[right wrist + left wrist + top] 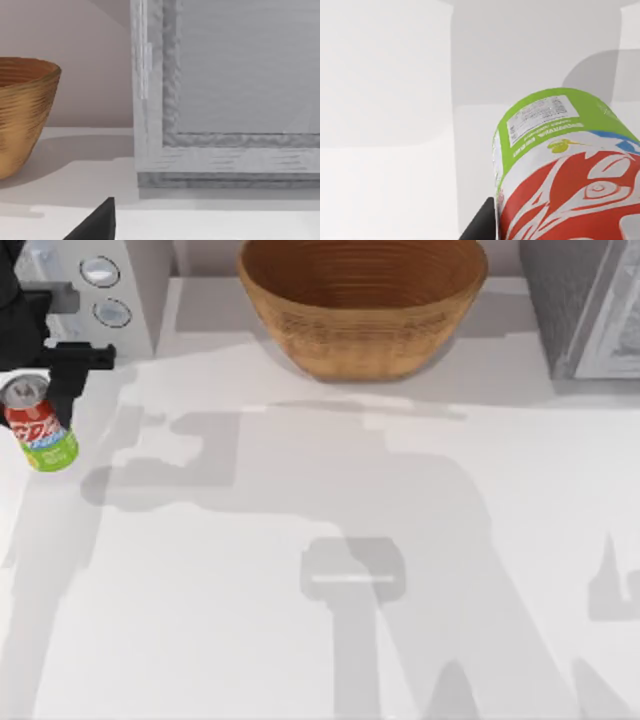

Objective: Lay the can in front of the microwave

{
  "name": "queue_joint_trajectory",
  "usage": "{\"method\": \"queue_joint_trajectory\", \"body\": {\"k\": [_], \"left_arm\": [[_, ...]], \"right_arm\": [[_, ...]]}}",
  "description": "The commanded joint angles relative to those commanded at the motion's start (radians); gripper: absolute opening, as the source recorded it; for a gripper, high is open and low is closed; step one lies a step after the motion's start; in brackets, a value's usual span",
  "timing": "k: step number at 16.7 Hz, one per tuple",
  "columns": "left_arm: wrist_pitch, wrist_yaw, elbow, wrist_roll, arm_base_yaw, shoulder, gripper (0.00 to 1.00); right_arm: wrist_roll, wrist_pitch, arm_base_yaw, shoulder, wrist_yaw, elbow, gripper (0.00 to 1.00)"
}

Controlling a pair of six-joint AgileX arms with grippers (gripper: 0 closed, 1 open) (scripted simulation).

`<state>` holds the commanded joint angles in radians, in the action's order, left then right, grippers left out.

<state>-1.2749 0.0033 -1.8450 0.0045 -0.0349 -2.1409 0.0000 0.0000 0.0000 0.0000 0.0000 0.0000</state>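
Can held at the table's left edge, just in front of the microwave.

We find our left gripper [40, 390] pinching the small red, white-blue and lime-green drink can [40, 430] near its silver top, before the pale grey-white two-dial microwave [95, 290]. Whether its base touches the white table [330, 540] we cannot confirm. Risk: released while tilted, it could roll off that edge. Right gripper [95, 222]: finger state cannot be told.
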Motion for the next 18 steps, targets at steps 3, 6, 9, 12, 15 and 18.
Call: {"method": "queue_joint_trajectory", "body": {"k": [3,6,9,12,15,18], "left_arm": [[0.002,0.0,0.007,0.001,0.012,0.005,0.0],[0.003,-0.002,0.007,0.003,0.009,0.0,0.0],[0.028,0.0,0.031,0.001,0.011,0.002,0.0],[0.033,0.0,0.035,0.001,0.012,0.002,0.0],[0.033,0.0,0.035,0.001,0.012,0.002,0.15],[0.033,0.0,0.035,0.001,0.012,0.002,0.38]], "right_arm": [[0.0,0.0,0.0,0.0,0.0,0.0,1.0],[0.0,0.0,0.0,0.0,0.0,0.0,1.0],[0.0,0.0,0.0,0.0,0.0,0.0,1.0],[0.0,0.0,0.0,0.0,0.0,0.0,1.0],[0.0,0.0,0.0,0.0,0.0,0.0,1.0],[0.0,0.0,0.0,0.0,0.0,0.0,1.0]]}}
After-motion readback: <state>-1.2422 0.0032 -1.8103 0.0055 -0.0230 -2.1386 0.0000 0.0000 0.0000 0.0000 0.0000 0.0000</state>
